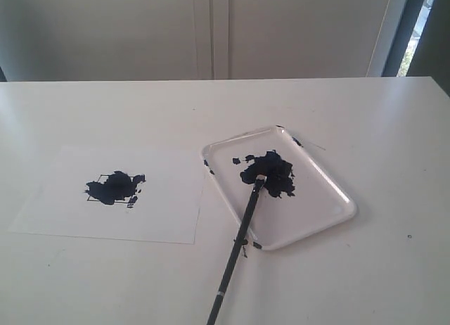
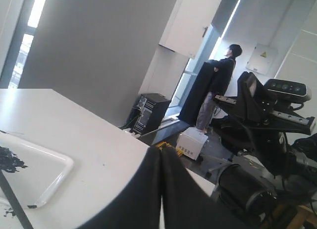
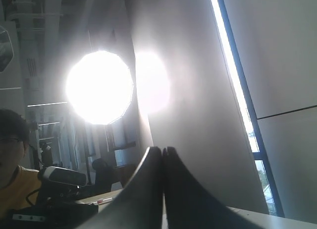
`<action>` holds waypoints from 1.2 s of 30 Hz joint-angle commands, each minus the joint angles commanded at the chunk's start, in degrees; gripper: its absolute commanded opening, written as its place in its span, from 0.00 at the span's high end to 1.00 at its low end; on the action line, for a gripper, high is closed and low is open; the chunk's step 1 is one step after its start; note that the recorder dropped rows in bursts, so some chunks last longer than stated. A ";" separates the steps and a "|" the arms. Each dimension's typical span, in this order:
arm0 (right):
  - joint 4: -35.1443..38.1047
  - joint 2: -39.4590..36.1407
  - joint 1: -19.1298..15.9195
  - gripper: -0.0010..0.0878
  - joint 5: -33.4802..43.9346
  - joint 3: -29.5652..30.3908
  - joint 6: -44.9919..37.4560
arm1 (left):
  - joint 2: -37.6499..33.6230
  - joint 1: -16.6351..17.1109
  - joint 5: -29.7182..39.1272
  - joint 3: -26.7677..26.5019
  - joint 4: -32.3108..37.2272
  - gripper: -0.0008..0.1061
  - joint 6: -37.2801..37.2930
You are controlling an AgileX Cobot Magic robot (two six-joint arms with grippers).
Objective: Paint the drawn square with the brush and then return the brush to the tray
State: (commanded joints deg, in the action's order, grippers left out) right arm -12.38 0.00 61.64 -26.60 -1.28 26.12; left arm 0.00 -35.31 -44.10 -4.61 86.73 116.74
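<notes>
The drawn square (image 1: 112, 188) on the white paper is covered by a dark paint blotch. To its right lies the glossy white tray (image 1: 330, 191) with a blue-black puddle. The brush (image 1: 239, 247) rests with its bristle tip in that puddle, its long black handle sticking out over the tray's near rim toward the table's front edge. Neither arm shows in the exterior view. My left gripper (image 2: 161, 148) is shut on nothing, raised off the table beside the tray's corner (image 2: 62, 172). My right gripper (image 3: 163, 149) is shut too, aimed up into the room.
The white paper sheet (image 1: 162, 212) lies flat left of the tray. Small paint specks dot the tray rim and the table near the brush handle. A person, black equipment and a bright round lamp (image 3: 99, 87) stand beyond the table.
</notes>
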 joint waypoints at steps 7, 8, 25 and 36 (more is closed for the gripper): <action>0.00 0.00 0.00 0.99 0.00 0.00 0.00 | 0.00 0.00 -0.38 0.00 0.69 0.99 0.00; 0.00 0.00 0.00 0.99 0.00 0.00 0.00 | 0.00 0.00 -0.38 0.00 0.69 0.99 0.00; 0.00 0.00 0.00 0.99 0.00 0.00 0.00 | 0.00 0.00 11.06 0.00 0.69 0.99 0.00; 0.00 0.00 0.00 0.99 0.00 0.00 0.00 | 0.00 0.00 22.24 0.00 0.69 0.99 0.00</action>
State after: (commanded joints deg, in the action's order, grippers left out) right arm -12.38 0.00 61.64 -26.60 -1.28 26.12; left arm 0.00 -35.31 -21.86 -4.61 87.43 116.74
